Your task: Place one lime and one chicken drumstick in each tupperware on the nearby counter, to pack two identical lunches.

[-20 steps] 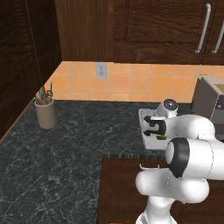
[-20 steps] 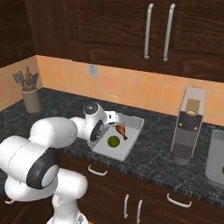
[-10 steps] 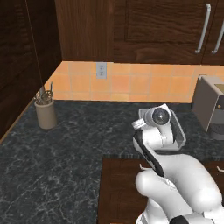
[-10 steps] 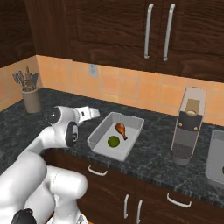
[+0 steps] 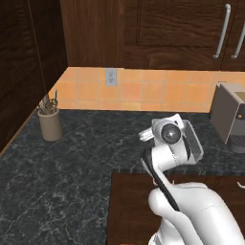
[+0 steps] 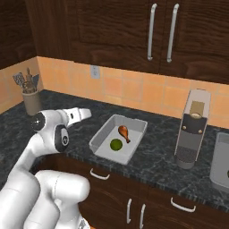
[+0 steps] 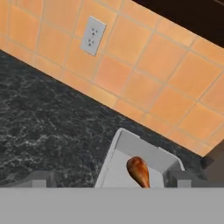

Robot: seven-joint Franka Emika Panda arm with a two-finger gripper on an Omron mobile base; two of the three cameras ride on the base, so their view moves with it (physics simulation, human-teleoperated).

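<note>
One tub [image 6: 138, 126] holds lime [image 6: 116, 144] and drumstick [image 6: 124, 132]; my gripper [image 6: 79, 113] hangs spread, empty, and risks repacking this tub.

You have the dark marbled surface [image 6: 147, 161] carrying a grey tupperware [image 6: 99, 142] near its front edge, a coffee machine [image 6: 191, 134] well to its right, and a utensil holder [image 6: 32, 102] far left by the wall.

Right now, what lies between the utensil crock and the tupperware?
In the right base view, bare counter and the open gripper lie between the utensil crock and the tupperware.
</note>
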